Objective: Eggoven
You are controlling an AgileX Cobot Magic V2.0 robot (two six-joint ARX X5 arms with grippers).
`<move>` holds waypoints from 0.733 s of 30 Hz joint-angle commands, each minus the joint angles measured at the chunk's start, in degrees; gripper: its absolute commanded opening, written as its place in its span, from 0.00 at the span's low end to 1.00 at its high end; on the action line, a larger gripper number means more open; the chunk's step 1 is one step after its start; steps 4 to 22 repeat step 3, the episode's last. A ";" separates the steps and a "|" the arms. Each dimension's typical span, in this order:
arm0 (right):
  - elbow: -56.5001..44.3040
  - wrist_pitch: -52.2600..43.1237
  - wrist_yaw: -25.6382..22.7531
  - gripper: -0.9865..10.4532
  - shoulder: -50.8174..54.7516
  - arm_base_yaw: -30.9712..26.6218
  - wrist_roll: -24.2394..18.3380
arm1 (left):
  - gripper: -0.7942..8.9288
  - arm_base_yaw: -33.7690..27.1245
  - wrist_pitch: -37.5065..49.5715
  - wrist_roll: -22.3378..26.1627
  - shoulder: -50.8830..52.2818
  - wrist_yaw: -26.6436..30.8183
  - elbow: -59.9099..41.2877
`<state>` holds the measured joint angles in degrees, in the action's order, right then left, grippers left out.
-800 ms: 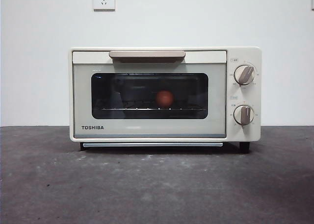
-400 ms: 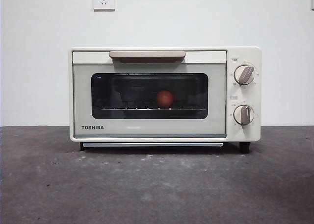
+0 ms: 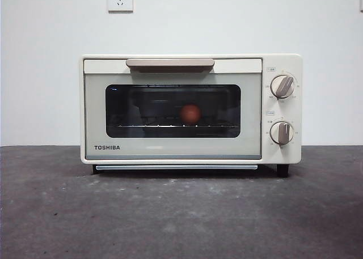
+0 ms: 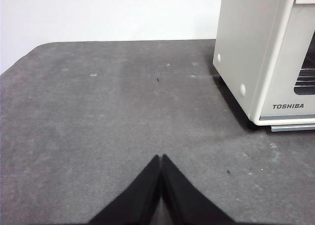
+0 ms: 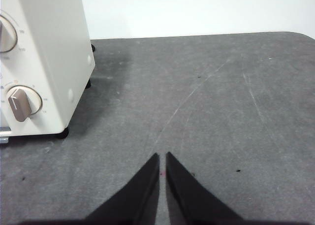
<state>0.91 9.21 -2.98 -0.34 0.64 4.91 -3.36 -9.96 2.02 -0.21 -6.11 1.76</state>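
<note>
The egg (image 3: 191, 113) sits inside the shut oven (image 3: 170, 151), both grippers, left (image 4: 161, 158) and right (image 5: 162, 156), beside it with jaws together; the task looks done.

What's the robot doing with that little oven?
Right now nothing is being handled. The egg sits on the rack inside the toaster oven, and the oven door is closed. The left pincer hangs over the dark table on one side of the oven with its jaws shut and empty. The right pincer hangs on the side with the knobs, jaws nearly together and holding nothing.
</note>
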 commanded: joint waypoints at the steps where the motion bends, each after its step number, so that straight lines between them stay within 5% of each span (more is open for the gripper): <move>1: -0.26 -0.61 -0.02 0.09 0.13 -0.02 0.44 | 0.09 -0.11 0.17 0.02 0.04 -0.07 -1.55; 22: -0.26 -0.61 -0.04 0.09 0.13 -0.02 0.44 | 0.09 -0.11 0.17 0.02 0.04 -0.04 -1.55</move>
